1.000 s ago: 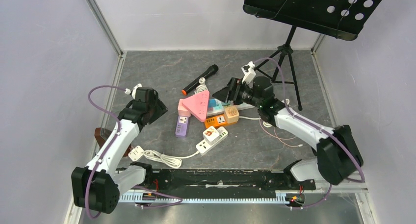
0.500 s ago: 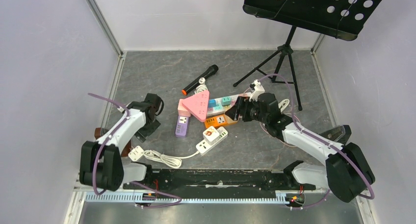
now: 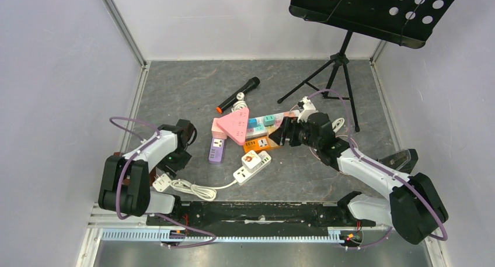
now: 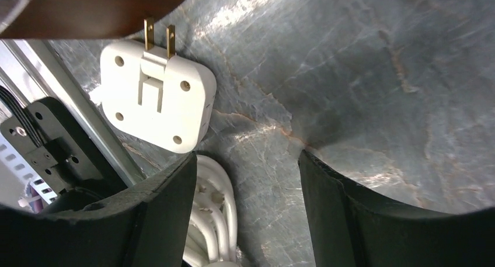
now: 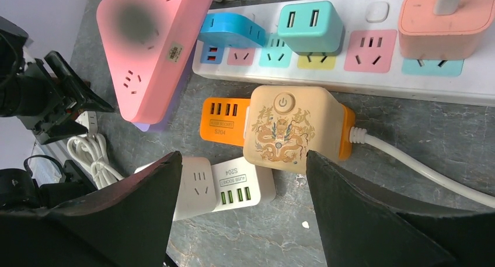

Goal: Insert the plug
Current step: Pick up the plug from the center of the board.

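Note:
The white plug [image 4: 154, 97] lies on its face on the grey floor, its two brass prongs sticking up. It sits near the front left in the top view [image 3: 161, 182], and its coiled white cable [image 4: 216, 217] runs to a white socket strip with green USB ports [image 3: 252, 165]. My left gripper [image 4: 246, 156] hovers open just past the plug, over the cable coil, holding nothing. My right gripper [image 5: 242, 156] is open above that white strip [image 5: 233, 188] and a beige dragon-printed adapter [image 5: 286, 127].
A pink triangular socket block [image 3: 236, 125], a purple strip [image 3: 217, 150], an orange strip [image 5: 225, 121] and a long multi-coloured strip [image 5: 350, 51] carrying several adapters crowd the middle. A black microphone [image 3: 238, 94] and a music stand tripod [image 3: 341, 62] stand behind. A brown object [image 4: 87, 10] lies beside the plug.
My left gripper has swung down and toward the front left, ending beside the white plug and opening wider. My right gripper has dropped from the back to hover above the socket cluster and then held still.

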